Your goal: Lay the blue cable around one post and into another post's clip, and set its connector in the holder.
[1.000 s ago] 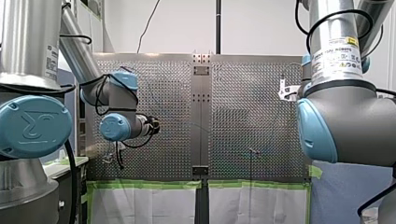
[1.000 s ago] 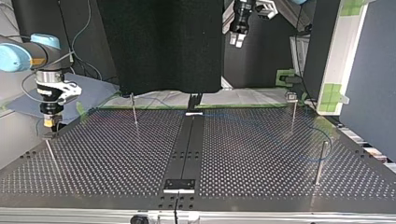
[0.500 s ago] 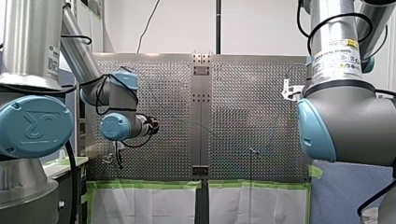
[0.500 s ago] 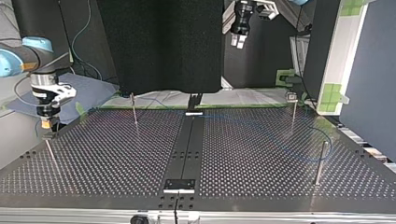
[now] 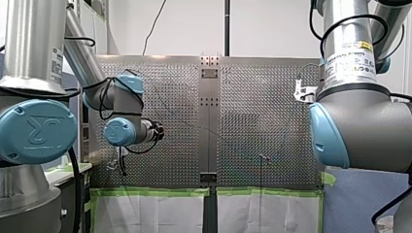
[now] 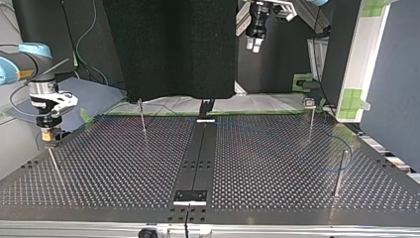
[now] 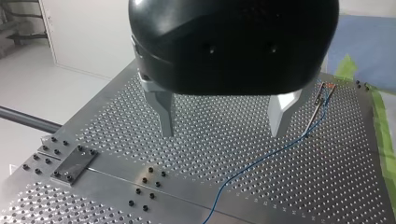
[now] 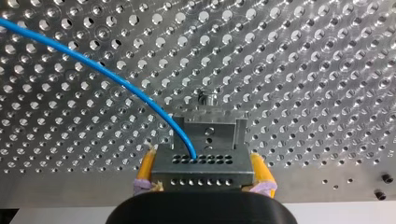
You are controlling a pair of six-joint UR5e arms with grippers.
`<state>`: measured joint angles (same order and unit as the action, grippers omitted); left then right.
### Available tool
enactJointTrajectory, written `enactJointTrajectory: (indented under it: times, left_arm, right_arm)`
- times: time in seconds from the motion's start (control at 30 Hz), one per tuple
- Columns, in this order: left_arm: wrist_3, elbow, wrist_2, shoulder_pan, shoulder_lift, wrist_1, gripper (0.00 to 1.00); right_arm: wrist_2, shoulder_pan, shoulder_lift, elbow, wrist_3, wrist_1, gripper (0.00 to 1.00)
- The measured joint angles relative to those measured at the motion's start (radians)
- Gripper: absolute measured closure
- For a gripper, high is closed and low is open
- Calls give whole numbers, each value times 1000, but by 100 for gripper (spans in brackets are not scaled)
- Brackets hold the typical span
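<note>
At the top view's left, my right end effector (image 6: 50, 140) grips the connector (image 8: 204, 161) between 2 yellow pads (image 8: 144, 170), blue cable (image 8: 116, 79) trailing over the desk (image 8: 303, 70). My left end effector (image 7: 222, 133) hangs wide, empty. I'd carry it level, slack off the post (image 6: 54, 165).

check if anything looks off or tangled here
Nothing stands out. The blue cable runs in a smooth curve over the table with no kink, and its connector sits square between my right gripper's yellow pads. My left gripper hangs open and empty.
</note>
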<state>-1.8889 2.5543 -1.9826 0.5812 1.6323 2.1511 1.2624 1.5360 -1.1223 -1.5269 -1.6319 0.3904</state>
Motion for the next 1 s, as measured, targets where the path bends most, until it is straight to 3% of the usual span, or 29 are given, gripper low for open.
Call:
enactJointTrajectory:
  times: [0.33, 0.6, 1.0]
  left_arm:
    - [1, 0, 0, -5, 0, 4, 2]
    - [1, 0, 0, -6, 1, 5, 2]
    - [2, 1, 0, -8, 2, 7, 2]
  right_arm:
    - [-64, -25, 9, 14, -19, 2, 100]
    - [-97, -27, 44, 29, -28, 7, 100]
    - [-153, -30, 50, 55, -51, 14, 100]
